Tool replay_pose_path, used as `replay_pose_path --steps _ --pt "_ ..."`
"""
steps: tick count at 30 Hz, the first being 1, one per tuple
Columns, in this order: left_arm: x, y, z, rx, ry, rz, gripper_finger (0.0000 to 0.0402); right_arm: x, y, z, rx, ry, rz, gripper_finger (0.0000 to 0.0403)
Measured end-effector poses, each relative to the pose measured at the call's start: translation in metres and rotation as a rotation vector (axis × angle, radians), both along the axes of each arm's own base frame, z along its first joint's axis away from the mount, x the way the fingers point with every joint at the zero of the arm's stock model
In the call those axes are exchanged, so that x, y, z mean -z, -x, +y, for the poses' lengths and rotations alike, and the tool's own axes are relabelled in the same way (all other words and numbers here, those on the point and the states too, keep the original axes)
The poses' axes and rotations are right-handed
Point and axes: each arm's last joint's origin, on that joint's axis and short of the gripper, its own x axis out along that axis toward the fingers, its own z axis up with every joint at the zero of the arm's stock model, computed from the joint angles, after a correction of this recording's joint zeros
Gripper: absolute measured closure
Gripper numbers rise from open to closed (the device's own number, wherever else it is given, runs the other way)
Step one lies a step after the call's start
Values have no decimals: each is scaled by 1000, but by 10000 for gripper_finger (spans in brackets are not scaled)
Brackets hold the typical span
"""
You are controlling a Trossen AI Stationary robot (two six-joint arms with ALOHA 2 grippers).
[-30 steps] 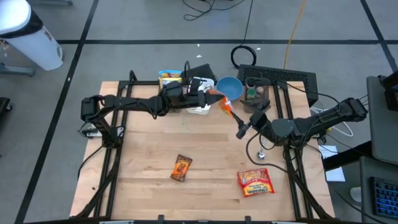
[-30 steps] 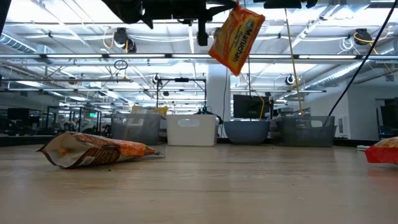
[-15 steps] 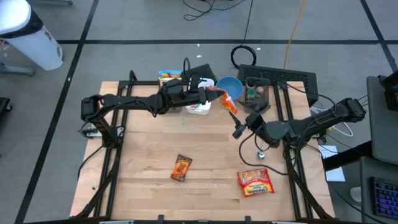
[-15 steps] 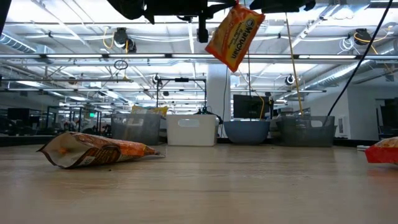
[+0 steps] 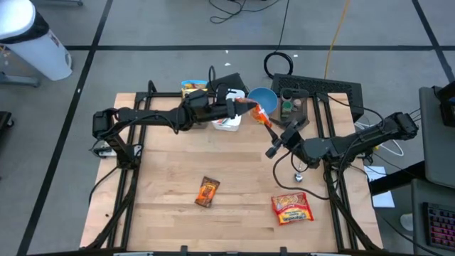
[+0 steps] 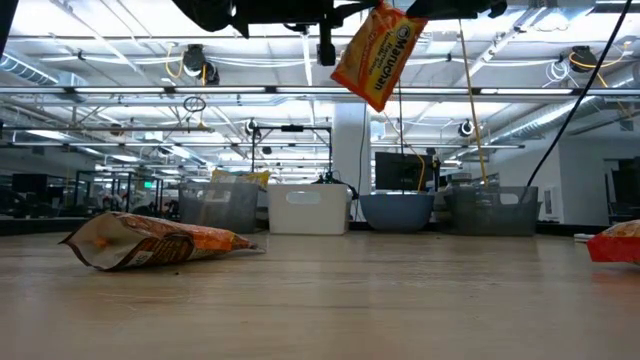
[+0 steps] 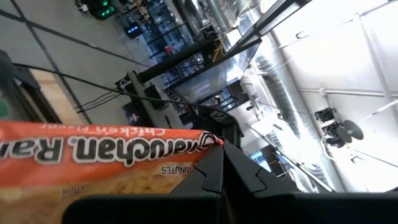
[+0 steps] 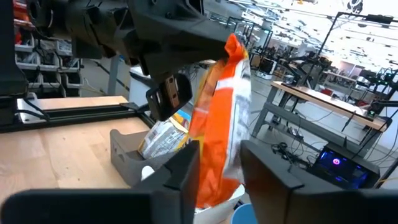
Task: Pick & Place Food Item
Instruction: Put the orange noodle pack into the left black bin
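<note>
The left pincer [image 5: 242, 107] is closed on the top edge of an orange ramen packet [image 5: 261, 116], holding it high above the far side of the wooden counter [image 5: 234, 178], just in front of the blue bowl [image 5: 264, 98] and beside the white bin [image 5: 227, 122]. In the low view the ramen packet [image 6: 379, 54] hangs tilted from its upper corner, clear of the counter, with the row of containers well behind it. The left wrist view shows the packet [image 7: 93, 162] stretched across the frame, its printed lettering upside down, pinched between that arm's dark fingers [image 7: 217, 177]. The right pincer [image 5: 274, 147] is raised over the counter's right half, just below the hanging packet in the high view and pointing toward it; its fingers [image 8: 186, 168] are closing on the packet, and through its wrist camera the orange packet [image 8: 221, 143] shows edge-on in the gap between them. On the counter lie 2 other items: a brown snack bag [image 5: 207, 190] near the front middle and a red-and-yellow packet [image 5: 292, 208] at the front right, both well apart from the arms. A yellow package [image 5: 193, 88] sits in a bin at the far edge.
</note>
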Motion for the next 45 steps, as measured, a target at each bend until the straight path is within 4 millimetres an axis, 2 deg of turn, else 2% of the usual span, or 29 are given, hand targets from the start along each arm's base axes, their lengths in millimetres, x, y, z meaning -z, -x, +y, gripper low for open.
replay_pose_path --steps 6,16,22,32,38,45 --pt "-2 0 0 1 -1 -22 401 0 0 0 0 0 0 338" --pt "-2 0 -2 5 -2 -26 401 0 0 0 -1 0 0 359" --pt "-2 0 -3 8 -2 -26 401 0 0 0 -1 0 0 397" --pt "-3 0 -3 53 -24 -26 376 0 0 0 -2 -2 -6 402" --pt "-7 2 -1 103 -120 -67 330 -5 0 0 -2 7 -33 402" --pt "-8 5 8 150 -138 -69 223 -8 1 0 -5 13 -53 403"
